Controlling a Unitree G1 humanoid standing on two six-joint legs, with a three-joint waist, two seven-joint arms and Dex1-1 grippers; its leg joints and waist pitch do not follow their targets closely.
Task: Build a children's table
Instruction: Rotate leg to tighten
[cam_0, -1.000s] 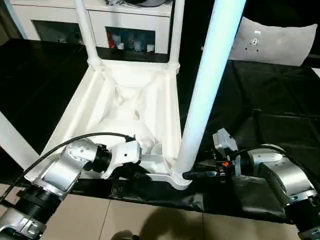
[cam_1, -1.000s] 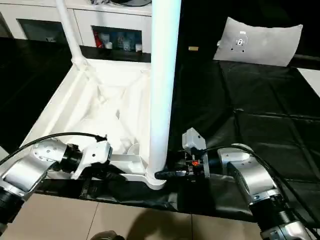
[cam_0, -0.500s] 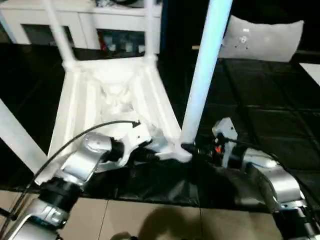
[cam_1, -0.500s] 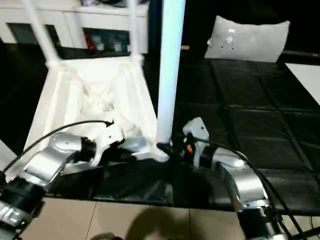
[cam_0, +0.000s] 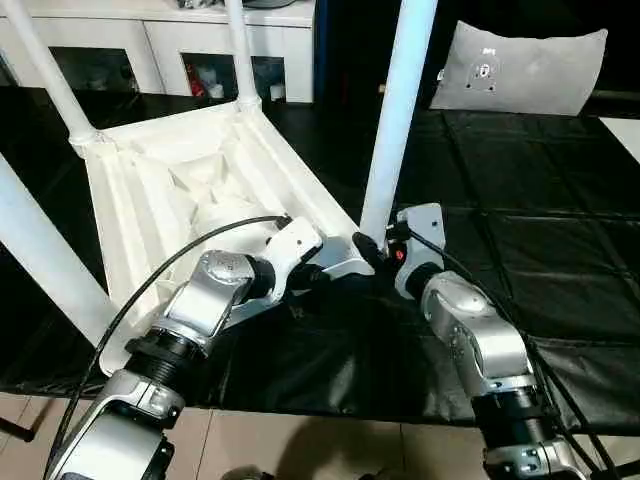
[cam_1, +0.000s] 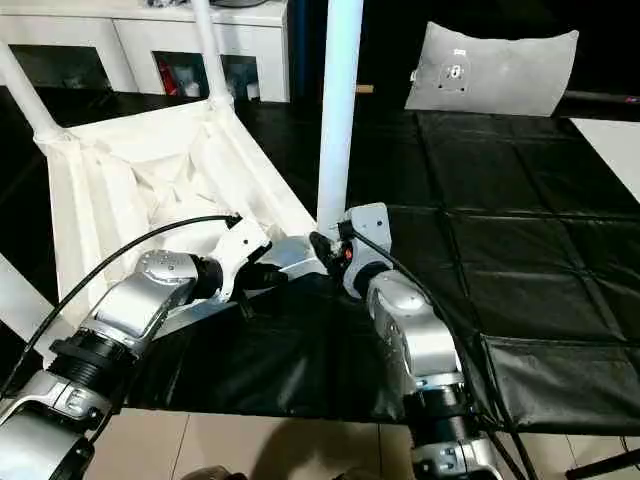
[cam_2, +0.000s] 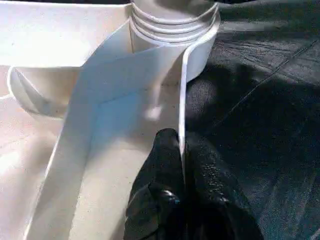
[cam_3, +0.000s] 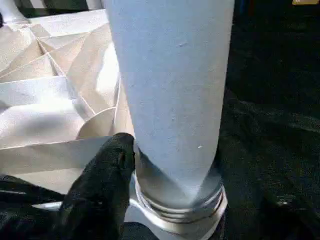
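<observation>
the children's table (cam_0: 180, 190) is lying upside down on the black workbench (cam_0: 560, 250), legs pointing up. the left gripper (cam_2: 182, 165) is pinching the table's thin rim wall near the corner socket. the right gripper (cam_3: 165, 165) is clasping the base of the near leg (cam_0: 400, 110), 2 fingers (cam_3: 107, 175) touching it.

I see the upturned white plastic children's table (cam_0: 190, 190) on the black mat-covered desk (cam_0: 560, 250), legs up, a grey cushion (cam_0: 520, 70) behind right.
</observation>
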